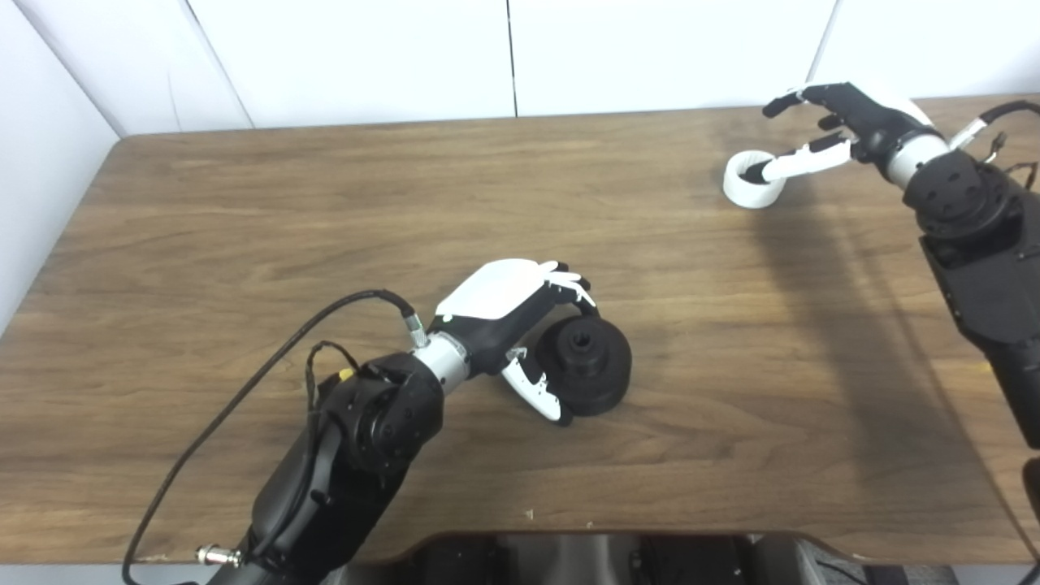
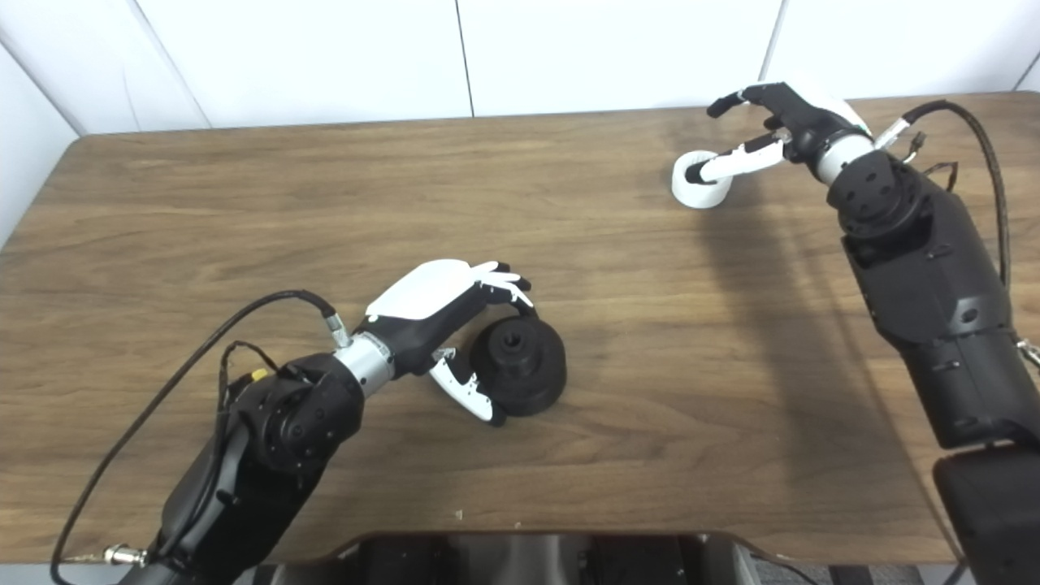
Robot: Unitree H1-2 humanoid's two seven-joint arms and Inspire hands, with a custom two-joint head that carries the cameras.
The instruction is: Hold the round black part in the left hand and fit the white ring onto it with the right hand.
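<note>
Two hands busy — left hand (image 1: 520, 313) curled round black part (image 1: 589, 366), right hand (image 1: 845, 122) spread, thumb inside white ring (image 1: 751, 180).

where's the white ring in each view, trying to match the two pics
Left eye view: the white ring lies on the table near the far right, right of the vertical wall seam.
Right eye view: the same ring sits a little further left in the picture.
Shared landmark: the right hand, with one of its fingers reaching into the ring's opening in both views.
</note>
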